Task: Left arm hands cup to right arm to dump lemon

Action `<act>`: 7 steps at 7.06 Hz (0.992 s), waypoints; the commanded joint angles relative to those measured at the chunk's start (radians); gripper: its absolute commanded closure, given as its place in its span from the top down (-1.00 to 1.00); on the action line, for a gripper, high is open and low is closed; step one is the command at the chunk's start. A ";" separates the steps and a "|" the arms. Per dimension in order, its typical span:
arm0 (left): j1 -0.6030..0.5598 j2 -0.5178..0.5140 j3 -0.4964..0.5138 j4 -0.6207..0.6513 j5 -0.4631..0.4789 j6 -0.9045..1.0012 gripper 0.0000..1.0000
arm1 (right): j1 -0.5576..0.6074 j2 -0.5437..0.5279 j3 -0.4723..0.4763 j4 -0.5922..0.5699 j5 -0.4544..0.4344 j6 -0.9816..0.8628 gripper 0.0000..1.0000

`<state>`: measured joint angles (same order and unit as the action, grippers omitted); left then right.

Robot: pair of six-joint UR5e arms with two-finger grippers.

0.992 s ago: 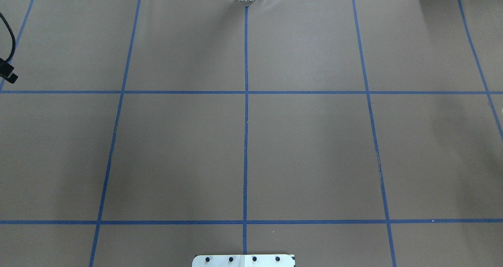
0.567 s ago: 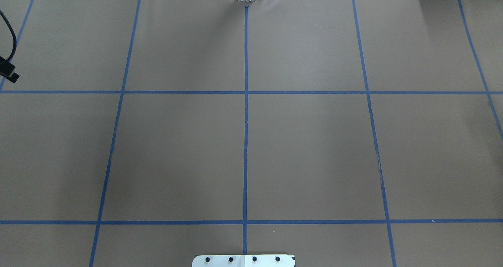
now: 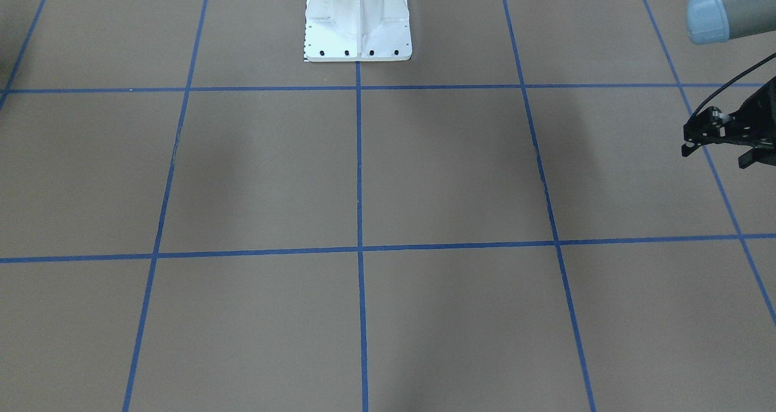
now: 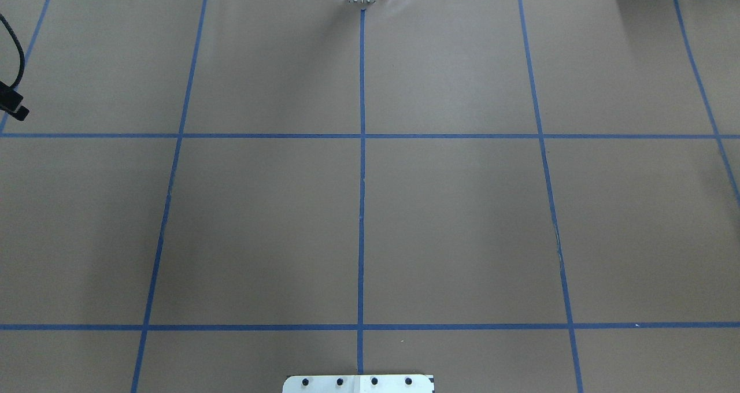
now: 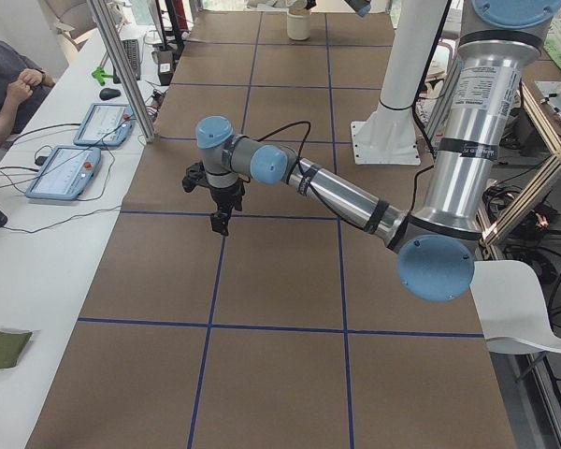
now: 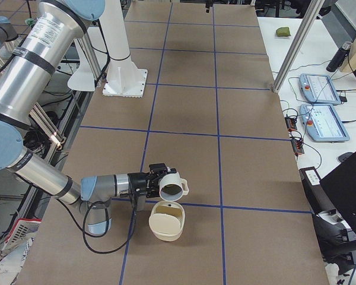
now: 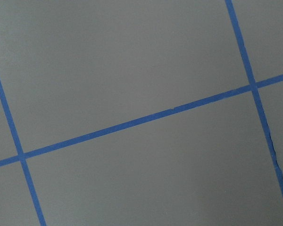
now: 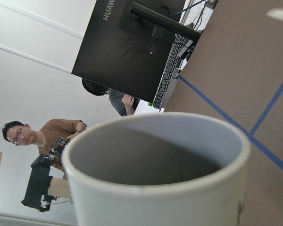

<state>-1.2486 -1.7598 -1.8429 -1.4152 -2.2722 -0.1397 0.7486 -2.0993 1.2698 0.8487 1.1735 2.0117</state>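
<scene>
The cup (image 6: pixel 172 187), a white mug, lies tilted on its side in the air at the tip of the near right arm's gripper (image 6: pixel 156 181). Its mouth faces a cream bowl (image 6: pixel 166 221) on the table just below. In the right wrist view the cup (image 8: pixel 155 188) fills the lower frame, with a grey inside where no lemon shows. The fingers are hidden there. No lemon shows in the bowl either. My left gripper (image 3: pixel 715 154) hangs open and empty over the table's left end. It also shows in the exterior left view (image 5: pixel 220 215).
The white robot base (image 3: pixel 357 21) stands at the table's near middle edge. Blue tape lines grid the brown table (image 4: pixel 451 225). Side tables hold control tablets (image 5: pixel 98 123) (image 6: pixel 317 89) and a monitor (image 8: pixel 127 42). Operators sit beside them (image 5: pixel 5 79).
In the overhead view the black tip of the left gripper at the left edge has shifted slightly upward. A faint shadow at the right edge has faded.
</scene>
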 commanded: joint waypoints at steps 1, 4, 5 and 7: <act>0.000 0.002 -0.006 0.001 0.000 -0.001 1.00 | 0.008 0.019 -0.013 0.082 -0.001 0.219 -1.00; -0.002 0.002 -0.009 0.001 0.000 0.000 1.00 | 0.029 0.056 -0.021 0.177 -0.008 0.396 -1.00; -0.003 0.002 -0.009 0.001 0.000 0.000 1.00 | 0.037 0.056 -0.021 0.208 -0.008 0.448 -1.00; -0.003 -0.001 -0.007 0.001 0.000 0.000 1.00 | 0.098 0.059 -0.021 0.211 -0.006 0.603 -1.00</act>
<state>-1.2514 -1.7593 -1.8507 -1.4143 -2.2718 -0.1396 0.8091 -2.0422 1.2492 1.0525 1.1663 2.5155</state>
